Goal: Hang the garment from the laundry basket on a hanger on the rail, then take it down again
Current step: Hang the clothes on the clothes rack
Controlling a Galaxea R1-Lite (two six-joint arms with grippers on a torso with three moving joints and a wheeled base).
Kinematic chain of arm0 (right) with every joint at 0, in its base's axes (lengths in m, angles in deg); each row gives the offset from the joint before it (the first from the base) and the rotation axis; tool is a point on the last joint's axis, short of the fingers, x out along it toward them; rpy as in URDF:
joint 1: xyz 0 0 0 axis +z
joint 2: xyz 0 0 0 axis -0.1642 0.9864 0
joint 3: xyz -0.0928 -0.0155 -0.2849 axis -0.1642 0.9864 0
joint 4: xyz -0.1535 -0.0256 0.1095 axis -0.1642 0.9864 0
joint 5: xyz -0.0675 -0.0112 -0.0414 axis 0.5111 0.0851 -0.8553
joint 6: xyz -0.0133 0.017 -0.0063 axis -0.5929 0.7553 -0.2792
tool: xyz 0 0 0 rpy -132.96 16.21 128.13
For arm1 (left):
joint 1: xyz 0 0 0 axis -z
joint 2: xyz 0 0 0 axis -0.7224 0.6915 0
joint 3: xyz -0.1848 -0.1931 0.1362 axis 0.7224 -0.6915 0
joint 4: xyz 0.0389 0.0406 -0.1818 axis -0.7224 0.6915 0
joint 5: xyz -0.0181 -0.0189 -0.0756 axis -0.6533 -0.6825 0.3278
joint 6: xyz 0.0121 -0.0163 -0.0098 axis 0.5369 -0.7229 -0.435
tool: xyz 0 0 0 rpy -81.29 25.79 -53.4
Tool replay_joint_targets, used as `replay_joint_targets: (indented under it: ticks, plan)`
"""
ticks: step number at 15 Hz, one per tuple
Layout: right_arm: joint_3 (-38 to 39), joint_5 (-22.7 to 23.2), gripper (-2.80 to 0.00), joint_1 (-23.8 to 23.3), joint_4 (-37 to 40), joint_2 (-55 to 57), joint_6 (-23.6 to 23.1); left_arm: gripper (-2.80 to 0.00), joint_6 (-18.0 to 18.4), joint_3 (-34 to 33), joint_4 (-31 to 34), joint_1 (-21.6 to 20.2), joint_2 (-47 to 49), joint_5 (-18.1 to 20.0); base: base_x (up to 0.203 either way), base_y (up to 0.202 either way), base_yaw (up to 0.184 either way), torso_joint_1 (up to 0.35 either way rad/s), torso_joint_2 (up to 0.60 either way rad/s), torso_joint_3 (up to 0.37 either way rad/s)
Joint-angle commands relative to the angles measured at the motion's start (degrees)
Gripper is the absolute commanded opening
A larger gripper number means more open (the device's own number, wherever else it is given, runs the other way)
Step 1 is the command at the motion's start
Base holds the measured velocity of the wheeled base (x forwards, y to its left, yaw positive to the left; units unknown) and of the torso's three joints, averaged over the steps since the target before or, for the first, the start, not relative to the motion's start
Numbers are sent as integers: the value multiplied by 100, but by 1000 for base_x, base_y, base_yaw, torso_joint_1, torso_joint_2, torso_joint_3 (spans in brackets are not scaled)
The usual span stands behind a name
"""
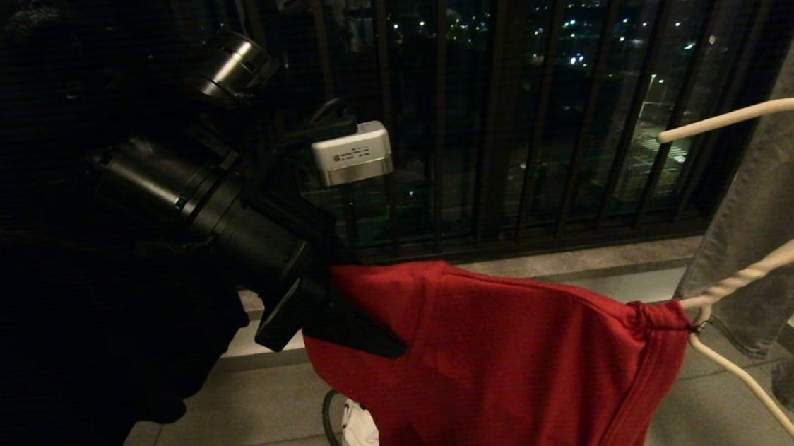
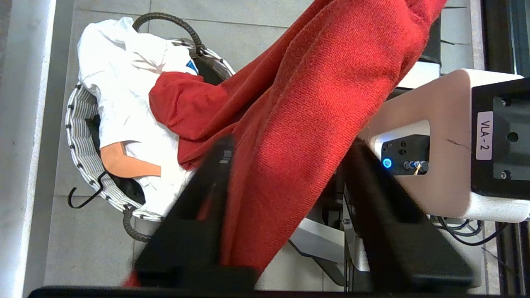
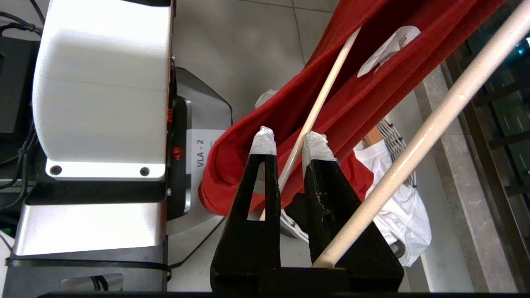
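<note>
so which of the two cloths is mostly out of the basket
The red garment: one end lies in the laundry basket, the rest stretches up between the left gripper fingers. The white cloth lies mostly in the basket.

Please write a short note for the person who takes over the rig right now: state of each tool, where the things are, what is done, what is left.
Left tool: its fingers stand on either side of the red garment near one shoulder end; a firm grip cannot be confirmed.
Right tool: shut on a thin arm of the white wire hanger.
Garment: mostly lifted, the hanger's arm runs inside it, neck at the collar; one end trails into the laundry basket, where a white cloth lies.
Done: garment mostly out of the basket, hanger threaded in.
Left: seat the shoulder, hook the hanger on the rail, then take it down.
</note>
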Motion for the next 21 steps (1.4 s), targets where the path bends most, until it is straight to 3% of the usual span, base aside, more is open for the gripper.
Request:
replay_joint_targets:
  ticks: [1, 12, 13, 21]
  plan:
    - [-13, 27, -280, 0, 8, 19, -28, -280, 27, -1, 32, -1, -10, 22, 0, 0, 0, 0, 0, 0]
    - [-91, 36, -280, 0, -18, 45, 78, -280, 36, -1, 14, -10, -10, 22, 0, 0, 0, 0, 0, 0]
    - [-83, 36, 0, 0, -18, 36, 78, -280, 36, 7, 14, -10, -2, 22, 0, 0, 0, 0, 0, 0]
    - [-117, 28, 0, -9, -27, 133, 113, -280, 27, 8, 6, -62, -37, 22, 0, 0, 0, 0, 0, 0]
